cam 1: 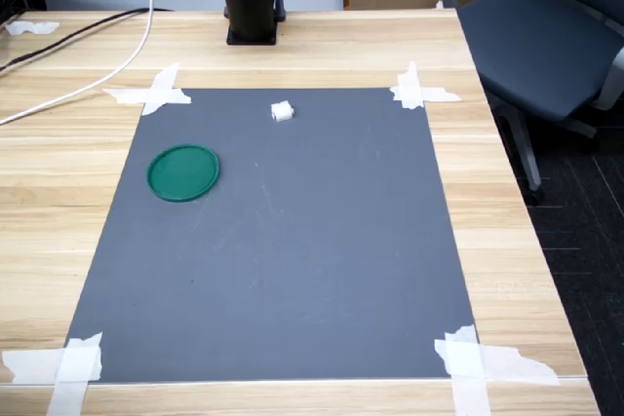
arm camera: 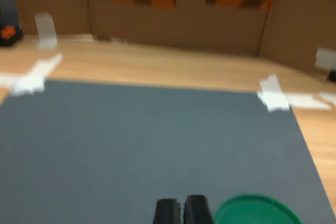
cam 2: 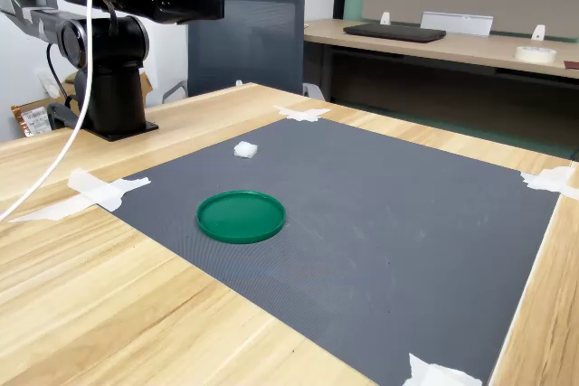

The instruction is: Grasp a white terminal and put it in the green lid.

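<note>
Below the raised gripper [cam 2: 215,4] lies the white terminal [cam 2: 245,149], apart from it; its fingers [arm camera: 169,211] look pressed together, holding nothing.

**Three cameras watching one taped mat**

The first exterior view is looking steeply down from above the table's near edge, facing the arm's base [cam 1: 252,9] at the far side. The second exterior view is sitting low at a table corner, looking across the grey mat [cam 2: 380,223] slantwise. The wrist view is peering close along the mat towards cardboard boxes [arm camera: 178,19]. Both exterior views are sharing the mat, its tape corners [cam 1: 417,91] and the green lid [cam 1: 183,172].
</note>
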Robot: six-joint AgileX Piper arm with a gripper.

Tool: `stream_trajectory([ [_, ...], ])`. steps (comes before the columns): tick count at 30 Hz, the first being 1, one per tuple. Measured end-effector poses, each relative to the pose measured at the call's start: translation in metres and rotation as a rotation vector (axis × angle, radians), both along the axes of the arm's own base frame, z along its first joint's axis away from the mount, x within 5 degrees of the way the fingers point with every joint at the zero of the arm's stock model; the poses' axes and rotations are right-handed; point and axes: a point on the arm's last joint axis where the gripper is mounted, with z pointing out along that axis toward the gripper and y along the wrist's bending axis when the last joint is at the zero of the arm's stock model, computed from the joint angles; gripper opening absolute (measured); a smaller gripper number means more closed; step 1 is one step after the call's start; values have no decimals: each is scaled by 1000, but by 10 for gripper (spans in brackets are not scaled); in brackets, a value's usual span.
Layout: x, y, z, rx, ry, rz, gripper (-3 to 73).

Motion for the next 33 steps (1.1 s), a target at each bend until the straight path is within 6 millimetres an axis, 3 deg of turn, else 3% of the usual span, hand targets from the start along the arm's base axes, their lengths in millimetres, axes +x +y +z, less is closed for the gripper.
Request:
stream_trajectory([
  [4, 8, 0, 5, -67, 56, 2, -28],
  [13, 34, 4, 43, -119, 125, 55, -28],
  [20, 60, 10, 64, -310, 197, 162, -28],
  [26, 77, 13, 63, -470, 309, 263, -28],
  [33, 87, 11, 47, -478, 565, 312, -28],
])
